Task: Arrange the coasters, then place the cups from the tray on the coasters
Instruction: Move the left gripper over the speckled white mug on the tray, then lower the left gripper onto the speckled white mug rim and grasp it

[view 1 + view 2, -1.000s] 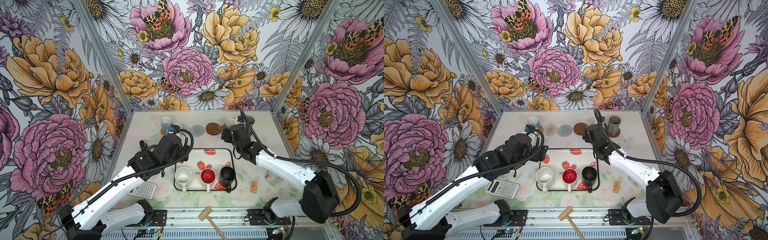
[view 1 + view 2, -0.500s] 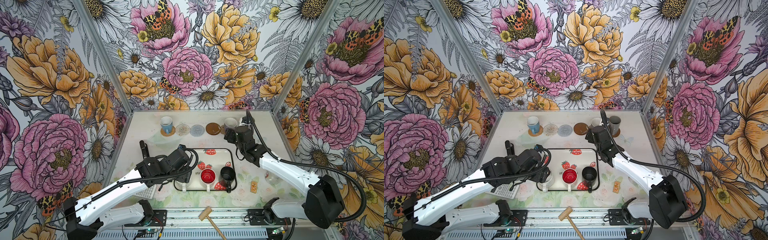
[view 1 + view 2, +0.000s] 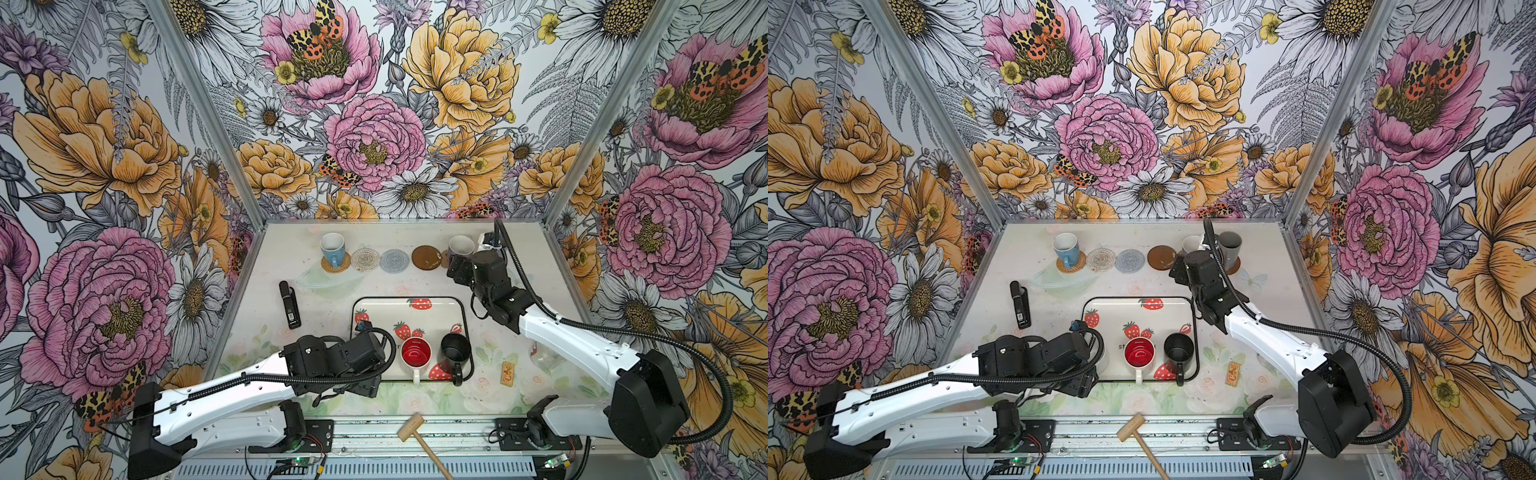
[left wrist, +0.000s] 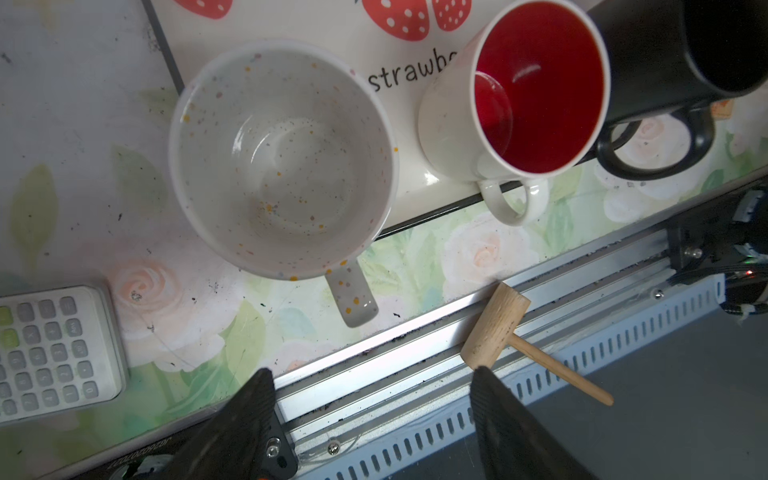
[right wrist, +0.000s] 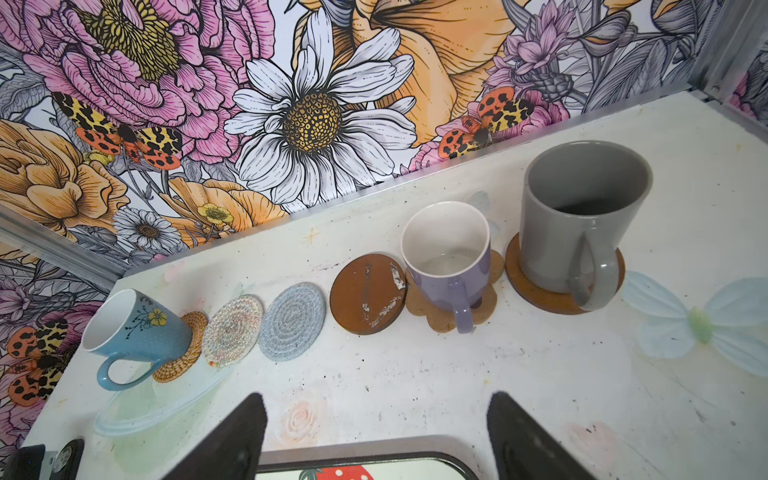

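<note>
Along the back runs a row of coasters. The light blue cup stands on the tan one. The beige, grey-blue and brown coasters are bare. The lavender cup sits on the paw coaster, the grey cup on a brown disc. On the tray stand the red-inside cup and black cup. The speckled white cup sits at its front left corner, under my left wrist. My left gripper is open and empty, just beyond that cup's handle. My right gripper hangs open between the tray and the row.
A grey calculator lies left of the tray by the front edge. A black stapler lies at the left. A wooden mallet rests on the front rail. A small orange card lies right of the tray.
My left arm moved along the tray's left side to its front left corner, over the white cup. My right gripper drew back a little from the lavender cup.
</note>
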